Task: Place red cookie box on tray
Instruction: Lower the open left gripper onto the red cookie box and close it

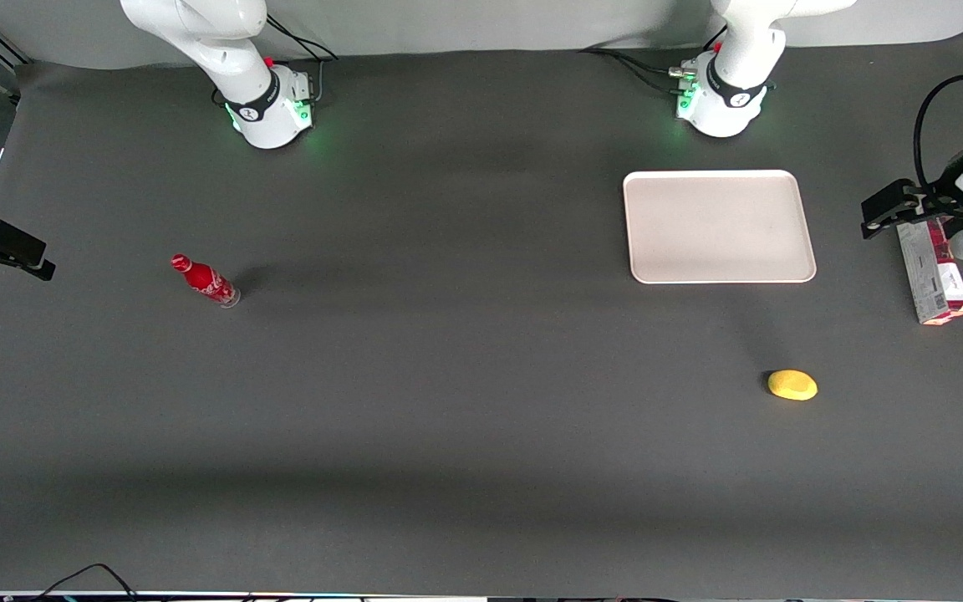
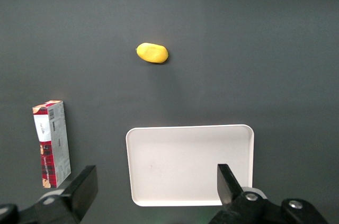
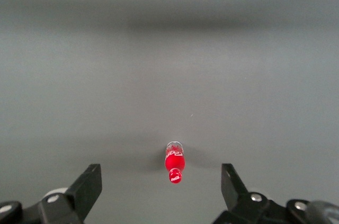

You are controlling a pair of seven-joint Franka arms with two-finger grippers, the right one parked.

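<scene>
Half-hidden red cookie box (image 1: pixel 934 272) lies under the spread claw (image 2: pixel 154 189).

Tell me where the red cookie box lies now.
The red cookie box lies flat on the table at the working arm's end, beside the tray but apart from it, with the open gripper raised above.

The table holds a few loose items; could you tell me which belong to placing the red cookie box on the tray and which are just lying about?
Part of the job:
- red cookie box, lying on the table beside the tray
- tray, nothing on it
- left gripper, open, raised above the table

Just lying about:
- yellow lemon, nearer the front camera than the tray
- red soda bottle, toward the parked arm's end
</scene>
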